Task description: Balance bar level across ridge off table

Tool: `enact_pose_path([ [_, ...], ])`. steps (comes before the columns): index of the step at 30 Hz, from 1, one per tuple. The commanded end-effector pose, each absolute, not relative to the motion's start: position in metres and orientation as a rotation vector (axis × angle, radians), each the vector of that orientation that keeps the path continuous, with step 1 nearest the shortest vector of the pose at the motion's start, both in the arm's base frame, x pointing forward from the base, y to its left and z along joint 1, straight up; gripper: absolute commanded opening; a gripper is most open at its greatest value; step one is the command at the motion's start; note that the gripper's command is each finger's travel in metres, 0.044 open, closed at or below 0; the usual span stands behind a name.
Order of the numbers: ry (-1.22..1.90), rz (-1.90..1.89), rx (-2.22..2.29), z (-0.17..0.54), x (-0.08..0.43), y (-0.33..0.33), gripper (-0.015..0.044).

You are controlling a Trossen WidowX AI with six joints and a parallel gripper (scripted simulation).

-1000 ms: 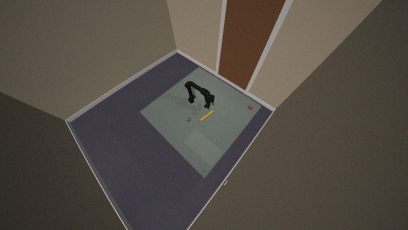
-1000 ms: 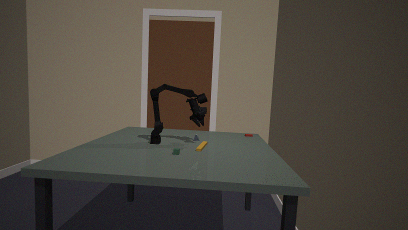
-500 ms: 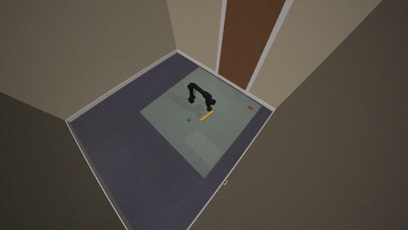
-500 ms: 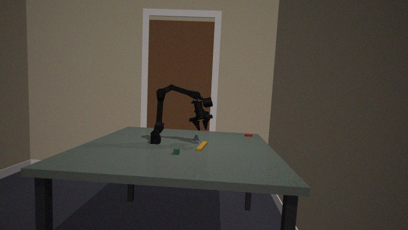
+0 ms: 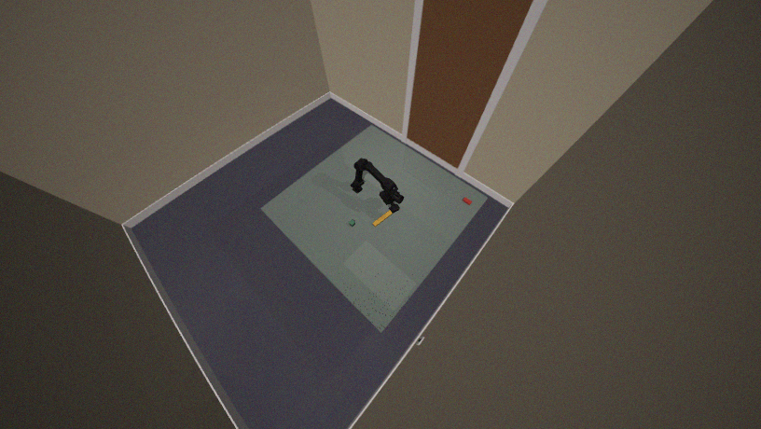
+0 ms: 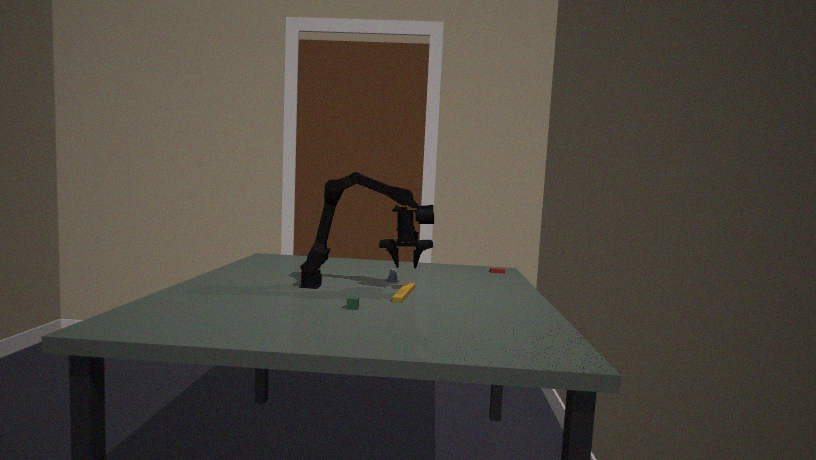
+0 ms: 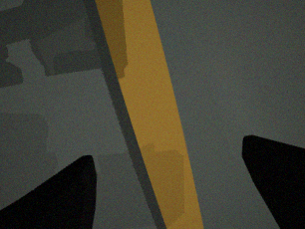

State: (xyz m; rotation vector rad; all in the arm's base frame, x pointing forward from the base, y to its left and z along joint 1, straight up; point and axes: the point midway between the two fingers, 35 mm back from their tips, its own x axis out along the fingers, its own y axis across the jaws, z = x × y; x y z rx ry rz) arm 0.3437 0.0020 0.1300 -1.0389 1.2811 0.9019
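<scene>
The yellow bar [image 5: 381, 218] [image 6: 403, 292] [image 7: 150, 95] lies flat on the table [image 5: 442, 224] [image 6: 257, 320]. My gripper [image 6: 406, 266] [image 7: 170, 156] is open and empty, pointing down above the table. In the wrist view the bar passes between the two fingertips, slightly slanted, and lies below them. The small grey ridge [image 6: 392, 276] stands on the table behind the bar and a little to the left of the fingers in the exterior view. The ridge is hidden by the arm in the top view and is not made out in the wrist view.
A green cube [image 5: 352, 222] [image 6: 353, 303] sits to the left of the bar in the top and exterior views. A red block [image 5: 467, 200] [image 6: 497, 270] lies far off near the table's back right corner. The arm's shadow falls across the table around the ridge.
</scene>
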Motion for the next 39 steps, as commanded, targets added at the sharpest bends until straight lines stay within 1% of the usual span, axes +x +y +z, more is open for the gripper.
enact_pose_path([
  [1, 1.262, 1.021, -1.093, 0.124, 0.348, -0.002, 0.0315],
  [4, 1.250, 1.084, -1.118, 0.120, 0.349, -0.005, 0.0315],
  [11, 1.249, 1.088, -1.120, 0.118, 0.349, -0.005, 0.0315],
  [20, 1.249, 1.088, -1.120, 0.076, 0.350, -0.005, 0.0315],
  [39, 1.250, 1.088, -1.120, 0.055, 0.351, -0.005, 0.0315],
])
